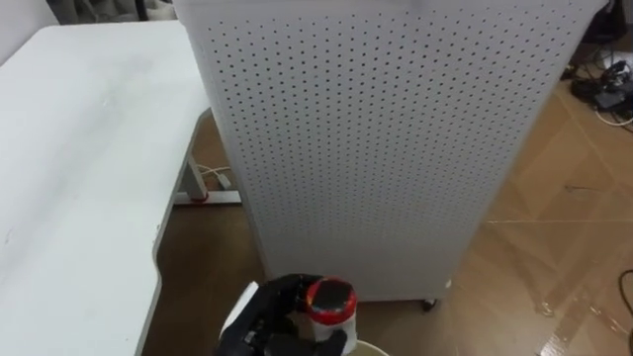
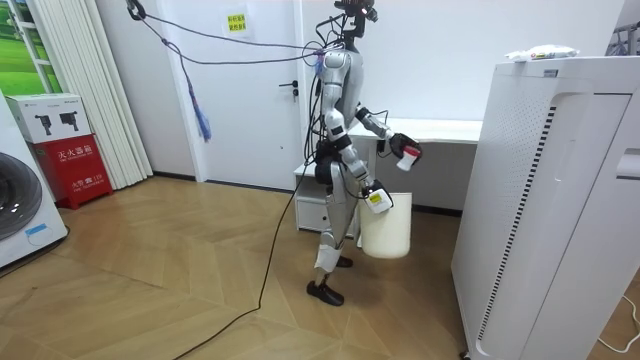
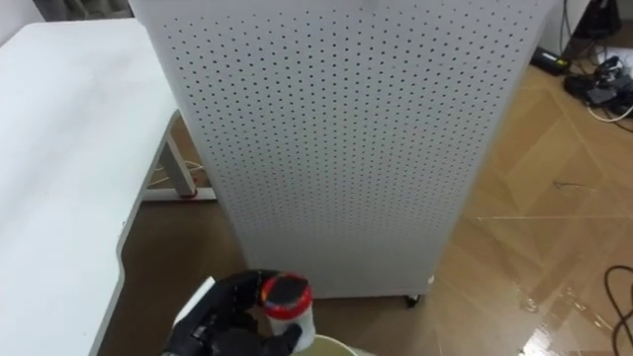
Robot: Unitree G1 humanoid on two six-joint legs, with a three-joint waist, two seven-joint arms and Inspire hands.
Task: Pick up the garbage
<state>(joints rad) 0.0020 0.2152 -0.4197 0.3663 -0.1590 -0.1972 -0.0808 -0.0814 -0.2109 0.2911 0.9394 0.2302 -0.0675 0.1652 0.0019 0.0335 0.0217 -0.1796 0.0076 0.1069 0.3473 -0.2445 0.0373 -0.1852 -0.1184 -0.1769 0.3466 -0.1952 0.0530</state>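
Observation:
A white bottle with a red cap (image 1: 329, 302) stands upright in my left hand (image 1: 269, 314), whose dark fingers are curled round it, low in the eye views just in front of the perforated panel. In the room view I stand beside the desk, facing the tall white unit, holding the bottle (image 2: 409, 153) out at waist height in my left hand (image 2: 397, 146). My right hand (image 2: 375, 198) hangs lower and carries a white bucket (image 2: 386, 226). The bucket's rim (image 1: 370, 348) peeks in at the bottom edge, below the bottle.
A tall white perforated unit on castors (image 1: 396, 148) stands close ahead. A white desk (image 1: 79, 148) runs along my left. Cables (image 1: 608, 89) lie on the wood floor at the far right. A washing machine (image 2: 20, 210) and a red box (image 2: 75, 165) stand behind.

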